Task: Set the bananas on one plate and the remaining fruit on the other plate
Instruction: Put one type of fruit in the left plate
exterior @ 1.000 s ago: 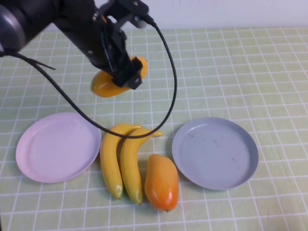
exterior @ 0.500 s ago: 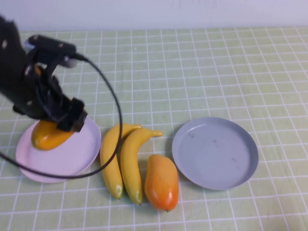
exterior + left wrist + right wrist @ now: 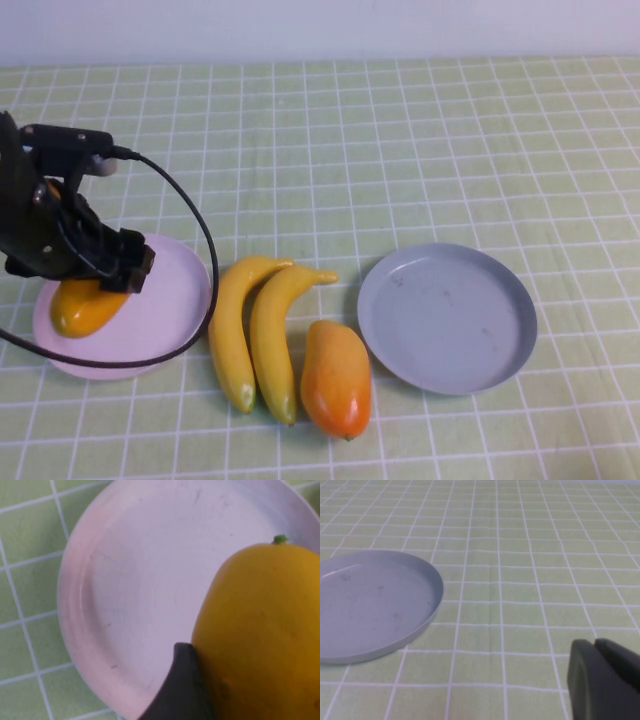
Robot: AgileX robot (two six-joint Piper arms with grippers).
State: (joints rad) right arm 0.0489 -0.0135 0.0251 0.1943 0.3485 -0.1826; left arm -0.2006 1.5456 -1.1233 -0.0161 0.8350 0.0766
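Yellow-orange mango (image 3: 85, 305): plump oval, glossy, small green stem nub; at the pink plate (image 3: 165, 310) near the bench's left edge, long axis slanted from the near-left toward the far-right.

Left gripper (image 3: 88, 270): directly over that mango, fingers (image 3: 182, 690) clamped on its flank; whether the fruit's weight rests on the plate is hard to judge.

Bananas (image 3: 250, 335): two, long, curved, plain yellow with greenish tips; side by side and touching at the near-middle of the bench, long axes running near to far, stem ends pointing toward the far edge and slightly right.

Redder mango (image 3: 336, 380): orange, fat oval, just beside the right-hand banana, long axis near to far.

Grey-blue plate (image 3: 447, 318): round, shallow, raised rim, right of the fruit.

Right gripper (image 3: 602, 677): low over the bench beyond the grey-blue plate's right side, fingers together, holding nothing.
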